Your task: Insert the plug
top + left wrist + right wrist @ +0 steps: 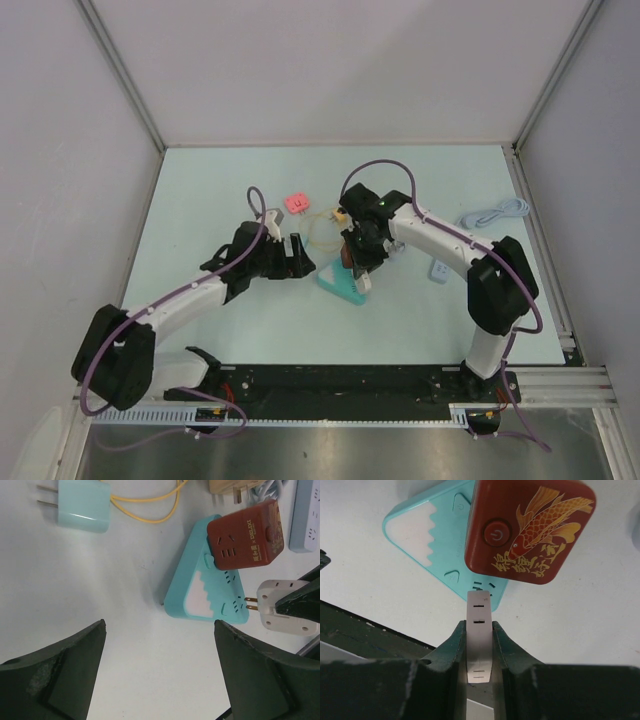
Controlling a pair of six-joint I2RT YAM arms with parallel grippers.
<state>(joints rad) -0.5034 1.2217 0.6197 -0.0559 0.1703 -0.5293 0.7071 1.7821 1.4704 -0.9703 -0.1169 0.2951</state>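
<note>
A teal triangular socket block (200, 592) lies flat on the table, also in the top view (335, 284) and the right wrist view (427, 530). A red cube adapter (245, 535) with a gold fish print (530, 530) sits on it. My right gripper (479, 625) is shut on a white plug adapter (479, 615). Its two brass prongs (251, 603) point at the teal block's edge, right at its slots. My left gripper (160, 625) is open and empty, a little left of the block (292, 256).
A teal two-prong charger (82, 505) with a yellow cable (150, 500) lies behind the block. A white power strip (307, 515) is to the right of the block and a beige plug (227, 487) is behind it. A pink piece (296, 203), a coiled cable (495, 213) and a small white piece (441, 270) lie on the table.
</note>
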